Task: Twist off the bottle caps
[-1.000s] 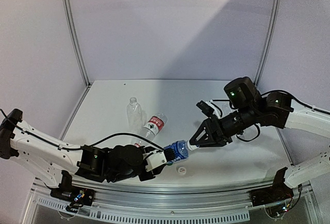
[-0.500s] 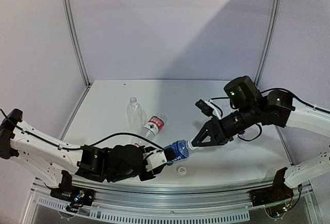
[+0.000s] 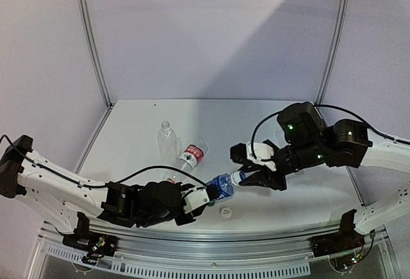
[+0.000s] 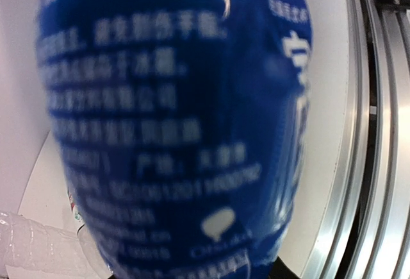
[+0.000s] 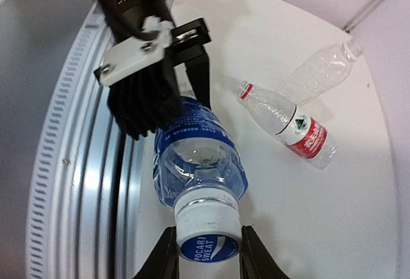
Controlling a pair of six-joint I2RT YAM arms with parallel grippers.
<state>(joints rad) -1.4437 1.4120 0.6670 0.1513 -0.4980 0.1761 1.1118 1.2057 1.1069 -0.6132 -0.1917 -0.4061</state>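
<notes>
The blue-labelled bottle (image 4: 173, 125) fills the left wrist view as a blur, its print unreadable, hiding the left gripper (image 3: 204, 197) there. The right gripper (image 5: 207, 234), either side of the cap (image 5: 207, 245), is cut off by its view's bottom edge.

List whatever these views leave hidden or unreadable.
Left wrist: the blue-label bottle fills the frame, its print blurred, hiding the left fingers.
Right wrist: the bottom edge cuts off the right fingers flanking the Pocari Sweat cap; its thread is unseen.
Top external: the loose cap is too small for its marking to be read.
</notes>
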